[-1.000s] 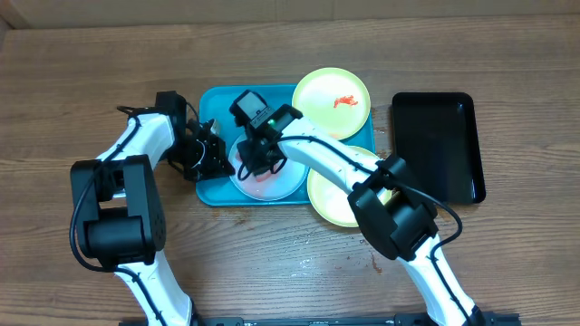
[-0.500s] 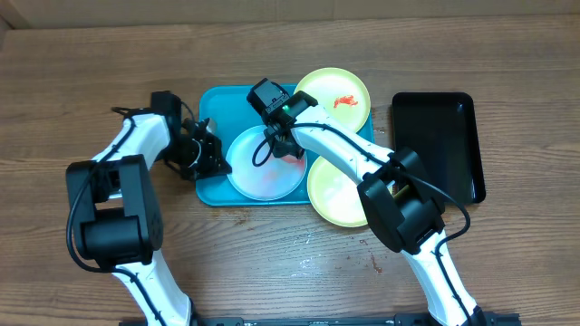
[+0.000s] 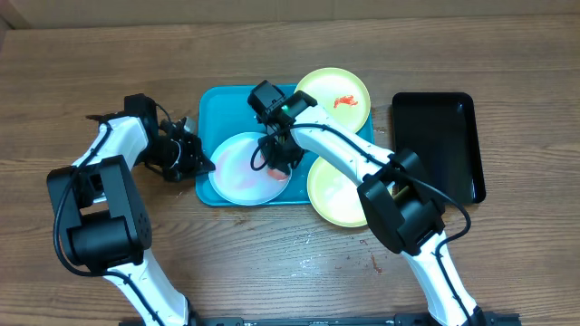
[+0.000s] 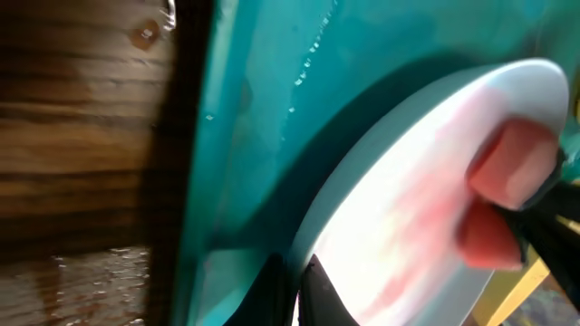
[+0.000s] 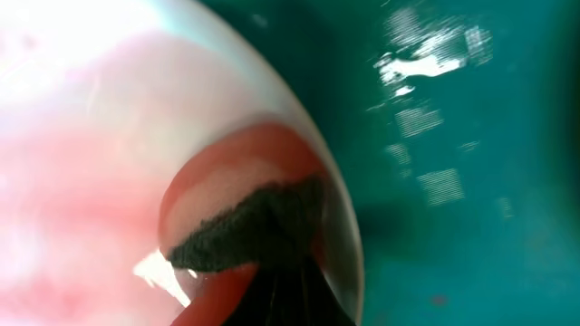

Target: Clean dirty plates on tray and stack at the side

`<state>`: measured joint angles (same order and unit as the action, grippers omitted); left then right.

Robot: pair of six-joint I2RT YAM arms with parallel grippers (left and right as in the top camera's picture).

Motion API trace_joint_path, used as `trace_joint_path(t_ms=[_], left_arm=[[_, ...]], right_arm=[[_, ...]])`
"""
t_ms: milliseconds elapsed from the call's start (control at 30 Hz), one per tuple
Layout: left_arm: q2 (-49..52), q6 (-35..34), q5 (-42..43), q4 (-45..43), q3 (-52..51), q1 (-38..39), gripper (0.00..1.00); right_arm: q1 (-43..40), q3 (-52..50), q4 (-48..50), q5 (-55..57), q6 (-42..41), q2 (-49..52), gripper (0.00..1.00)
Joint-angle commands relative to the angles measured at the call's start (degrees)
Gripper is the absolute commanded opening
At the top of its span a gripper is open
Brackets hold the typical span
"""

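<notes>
At the left of the tabletop (image 3: 82, 63) we see the left gripper (image 3: 201, 164) closed tight on the left rim of the pale blue-white plate (image 3: 237, 172). This plate lies in the turquoise tray (image 3: 222, 107), toward the tray's near left corner, with its gripped edge just inside the tray's left rim. We can make out a faint pink smear across its face. On the plate's right part the right gripper (image 3: 275, 161) is clamped on a red sponge (image 4: 504, 167) with a dark layer, and the sponge presses on the plate close to its rim. Further right, the sauce-marked yellow plate (image 3: 333, 101) sits over the tray's far right corner. The second yellow plate (image 3: 340, 192) overlaps the near right corner and rests partly on the tabletop. The black tray (image 3: 435, 145) lies toward the tabletop's right edge, just beside the yellow plates.
</notes>
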<state>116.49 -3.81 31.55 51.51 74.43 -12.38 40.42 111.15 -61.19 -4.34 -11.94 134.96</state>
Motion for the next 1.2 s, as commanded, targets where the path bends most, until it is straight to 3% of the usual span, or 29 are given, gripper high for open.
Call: trace_joint_path(t_ms=[0,333,800,1167], left_arm=[[0.37,-0.09,-4.52,0.07,-0.04,-1.11,0.04],[0.37,-0.07,-3.39,0.13,-0.04,-1.09,0.04],[0.37,-0.96,-1.46,0.09,-0.04,1.53,0.04],[0.37,-2.25,-1.75,-0.55,-0.04,4.55,0.04]], right_arm=[[4.94,-4.07,-1.92,-10.64,0.50,1.68,0.04],[11.96,-4.09,3.19,-17.84,-0.94,1.68,0.04],[8.68,-4.07,14.69,-20.31,-3.69,1.68,0.04],[1.86,-3.89,16.87,-5.38,-7.58,1.68,0.04]])
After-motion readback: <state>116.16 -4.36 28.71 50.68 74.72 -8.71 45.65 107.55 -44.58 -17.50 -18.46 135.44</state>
